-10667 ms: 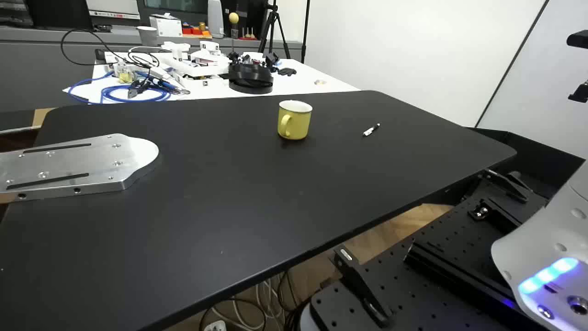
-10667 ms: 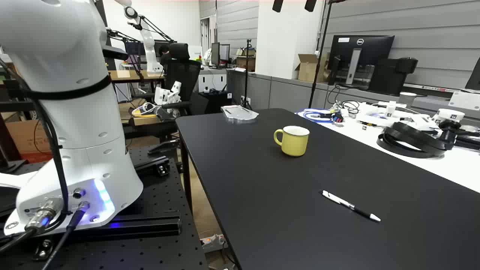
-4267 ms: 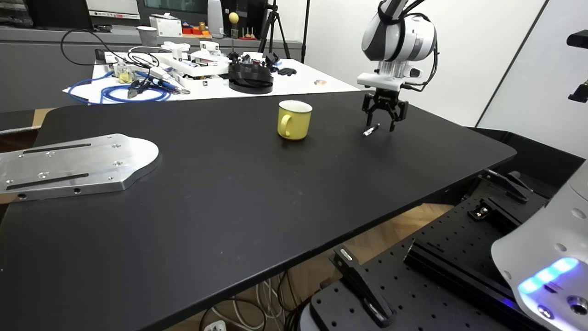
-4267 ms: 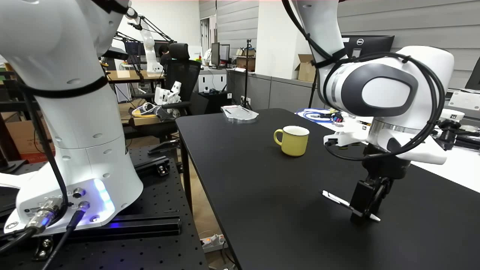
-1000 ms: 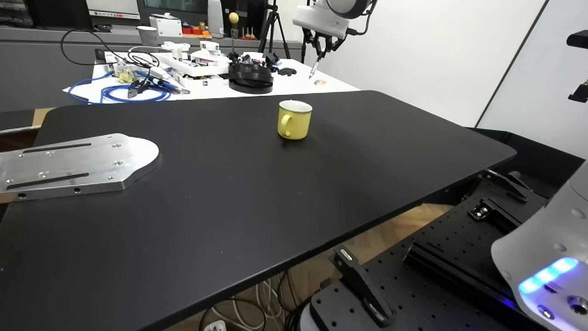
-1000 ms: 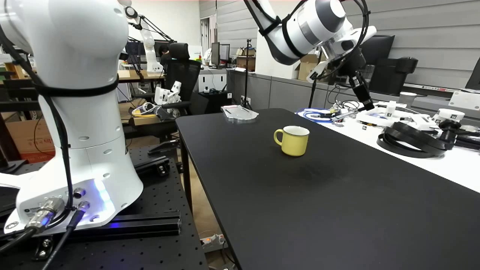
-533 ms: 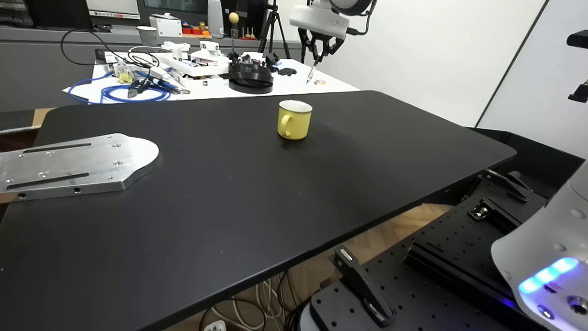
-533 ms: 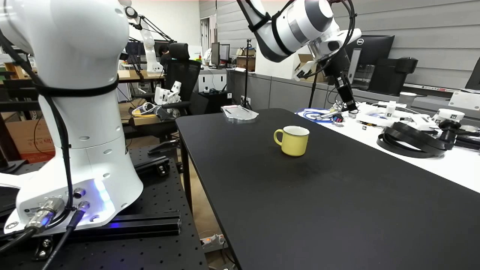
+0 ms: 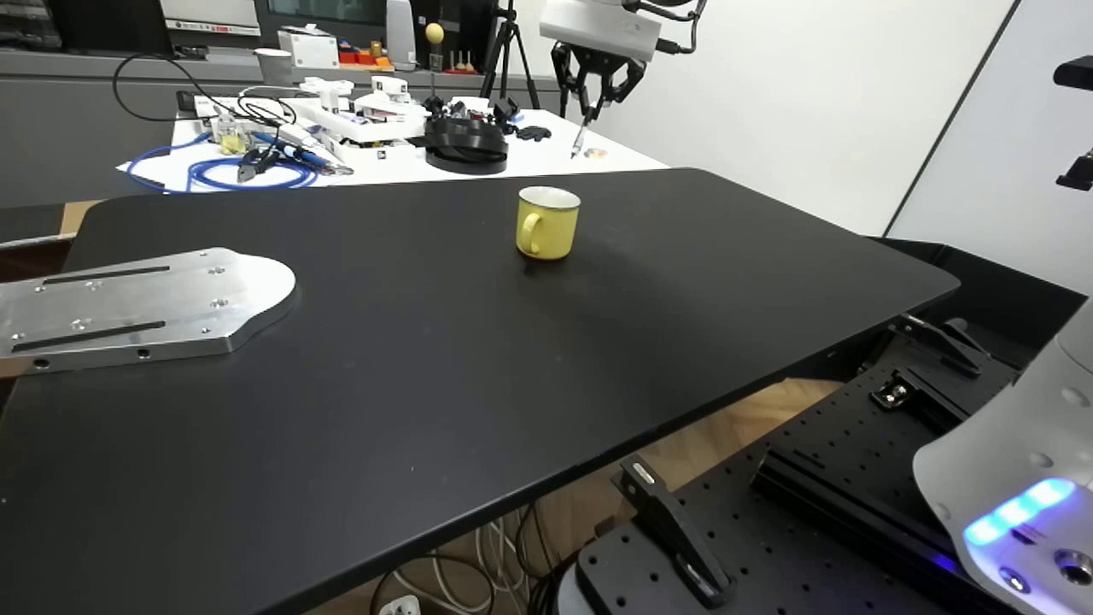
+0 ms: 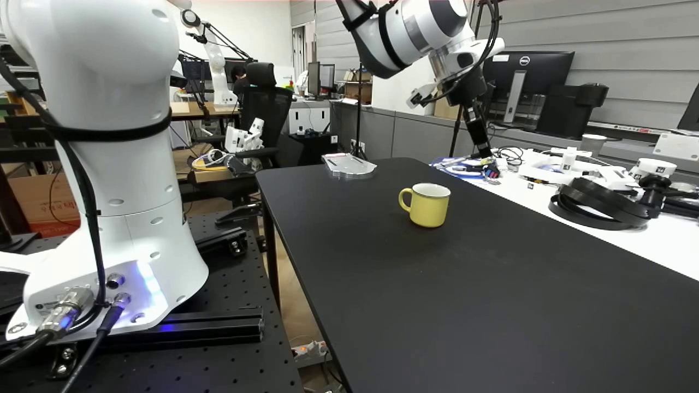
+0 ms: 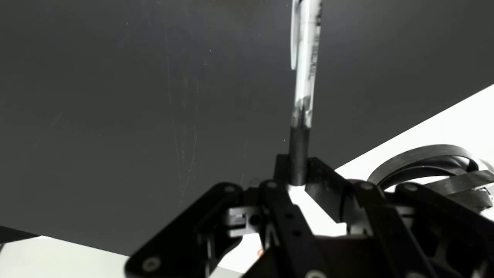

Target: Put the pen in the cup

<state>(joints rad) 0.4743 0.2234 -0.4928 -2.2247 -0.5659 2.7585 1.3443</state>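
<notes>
The yellow cup (image 9: 547, 224) stands upright on the black table in both exterior views, its handle (image 10: 404, 200) on the side. Above the table's far part, higher than the cup's rim, hangs my gripper (image 9: 591, 113), shut on the pen (image 9: 580, 141). The pen slants downward from the fingertips in that view. In the wrist view the gripper (image 11: 298, 170) pinches the pen (image 11: 305, 58) by its dark grip end; the white body with its clip runs out past the top edge. The cup is out of the wrist view.
A flat metal plate (image 9: 154, 299) lies at the table's end, also seen in an exterior view as a metal plate (image 10: 349, 165). Beyond the black table (image 9: 410, 410) is a white table with cables (image 9: 248, 175), white parts and a black round object (image 9: 465, 141).
The pen lay on the table earlier; my gripper came down, closed on it and lifted it. Over the last second the gripper has shifted sideways with the pen. The cup has not moved.
</notes>
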